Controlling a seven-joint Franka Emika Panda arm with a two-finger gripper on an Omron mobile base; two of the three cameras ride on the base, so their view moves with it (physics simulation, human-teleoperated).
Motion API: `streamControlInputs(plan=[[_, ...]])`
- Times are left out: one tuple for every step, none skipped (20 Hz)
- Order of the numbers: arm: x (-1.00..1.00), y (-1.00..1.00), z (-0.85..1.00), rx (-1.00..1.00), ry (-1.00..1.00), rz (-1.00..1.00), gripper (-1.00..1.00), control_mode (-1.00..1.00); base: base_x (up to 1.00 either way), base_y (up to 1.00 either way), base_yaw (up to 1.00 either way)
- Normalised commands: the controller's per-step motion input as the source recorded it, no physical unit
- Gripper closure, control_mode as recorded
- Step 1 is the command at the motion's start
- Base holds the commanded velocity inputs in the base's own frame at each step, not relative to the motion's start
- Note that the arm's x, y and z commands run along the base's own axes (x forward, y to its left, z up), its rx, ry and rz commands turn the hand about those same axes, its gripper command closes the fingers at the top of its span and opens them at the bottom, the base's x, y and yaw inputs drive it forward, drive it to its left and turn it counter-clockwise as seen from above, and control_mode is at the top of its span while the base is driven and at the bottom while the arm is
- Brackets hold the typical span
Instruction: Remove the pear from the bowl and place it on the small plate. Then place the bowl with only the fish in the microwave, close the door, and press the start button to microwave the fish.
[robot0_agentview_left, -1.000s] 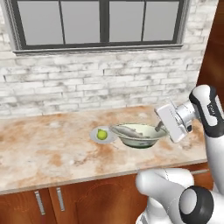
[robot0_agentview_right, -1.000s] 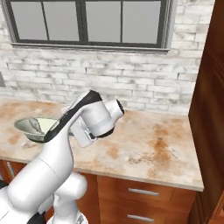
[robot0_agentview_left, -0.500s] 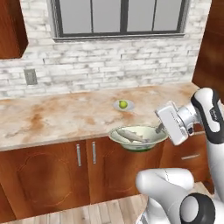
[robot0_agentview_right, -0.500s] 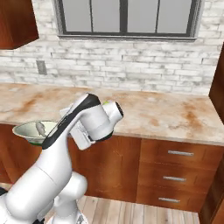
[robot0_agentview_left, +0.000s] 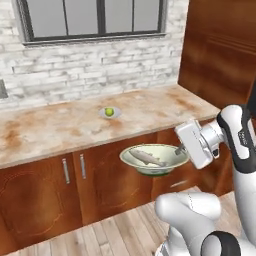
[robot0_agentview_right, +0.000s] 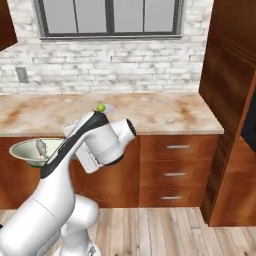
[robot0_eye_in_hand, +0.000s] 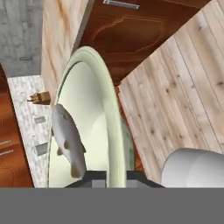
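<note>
While claw (robot0_agentview_left: 179, 150) clamps bowl (robot0_agentview_left: 154, 159) rim, level, fish (robot0_agentview_left: 147, 157) lies lengthwise across bowl.

Base views flank arm, share counter (robot0_agentview_left: 60, 130); hand view close.

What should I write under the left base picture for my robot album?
Gripper carries bowl with fish; pear sits on plate.
</note>
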Motion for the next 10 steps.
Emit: streamControlInputs(plan=[[0.0, 0.0, 0.0, 0.0, 0.0, 0.0, 1.0, 1.0, -0.49, -0.94, -0.58], [0.0, 0.0, 0.0, 0.0, 0.0, 0.0, 1.0, 1.0, -0.37, -1.0, -0.59], [0.0, 0.0, 0.0, 0.0, 0.0, 0.0, 1.0, 1.0, -0.26, -1.0, -0.58], [0.0, 0.0, 0.0, 0.0, 0.0, 0.0, 1.0, 1.0, -0.23, -1.0, -0.56], [0.0, 0.0, 0.0, 0.0, 0.0, 0.0, 1.0, 1.0, -0.19, -1.0, -0.53], [0.0, 0.0, 0.0, 0.0, 0.0, 0.0, 1.0, 1.0, -0.21, -1.0, -0.51], [0.0, 0.0, 0.0, 0.0, 0.0, 0.0, 1.0, 1.0, -0.21, -1.0, -0.51], [0.0, 0.0, 0.0, 0.0, 0.0, 0.0, 1.0, 1.0, -0.16, -1.0, -0.53], [0.0, 0.0, 0.0, 0.0, 0.0, 0.0, 1.0, 1.0, -0.16, -1.0, -0.51], [0.0, 0.0, 0.0, 0.0, 0.0, 0.0, 1.0, 1.0, -0.19, -1.0, -0.53]])
